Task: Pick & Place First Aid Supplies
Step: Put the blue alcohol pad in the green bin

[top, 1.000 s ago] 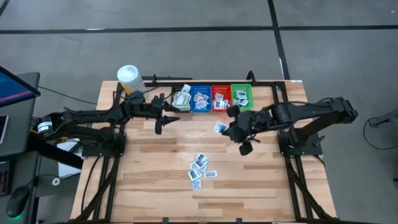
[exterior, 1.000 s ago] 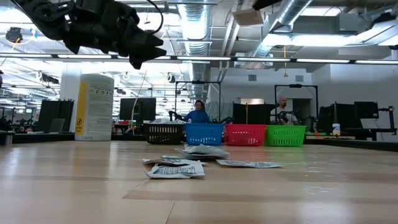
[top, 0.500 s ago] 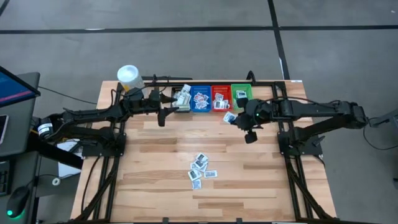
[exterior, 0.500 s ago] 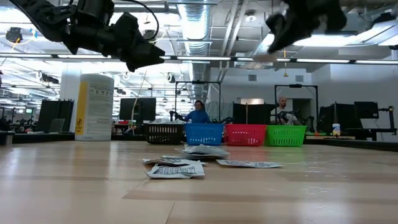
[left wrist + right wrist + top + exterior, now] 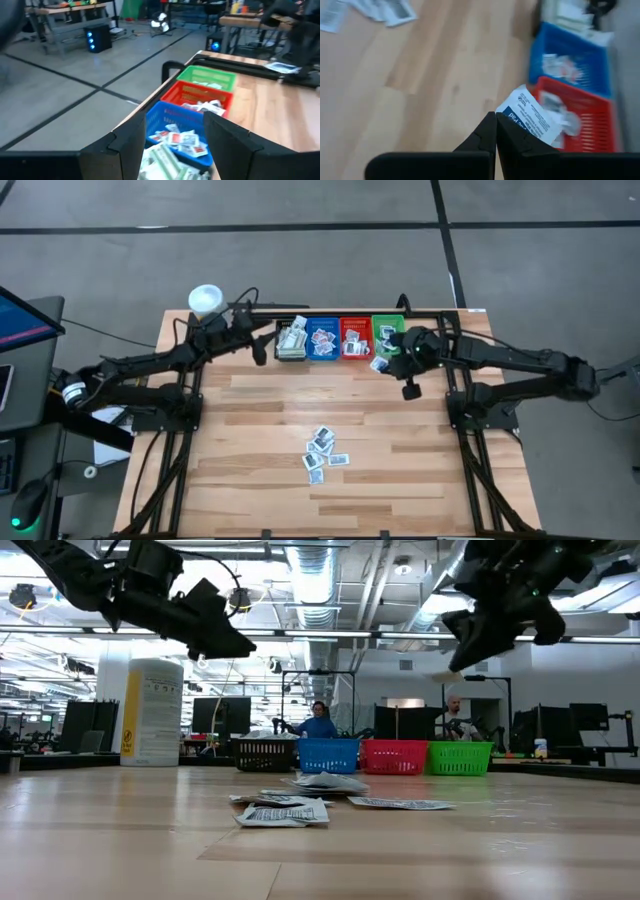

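My right gripper [image 5: 388,364] is shut on one white and blue first aid packet [image 5: 532,118], held in the air just in front of the red bin [image 5: 354,338] and green bin [image 5: 388,334]. More packets [image 5: 322,450] lie loose in a small heap on the middle of the wooden table. My left gripper [image 5: 170,145] is open and holds nothing. It hovers at the far edge by the black bin [image 5: 292,339], and its wrist view looks over the blue bin [image 5: 176,134]. My right gripper pinches the packet by one corner [image 5: 512,115] between its two shut fingertips. The fingers slant downward toward the bins. The rest of the packet sticks out past the tips, lifted clear of the table.
Black, blue, red and green bins stand in a row at the far edge, each with packets inside. A white tub [image 5: 205,300] with a yellow label stands at the far left corner. The near half of the table [image 5: 400,480] is bare wood but for the loose packets.
My right gripper, still shut on the packet, has swung toward the table's far edge and come down, ending in front of the red and green bins. My left gripper, still open, has moved toward the far edge and turned toward the bins.
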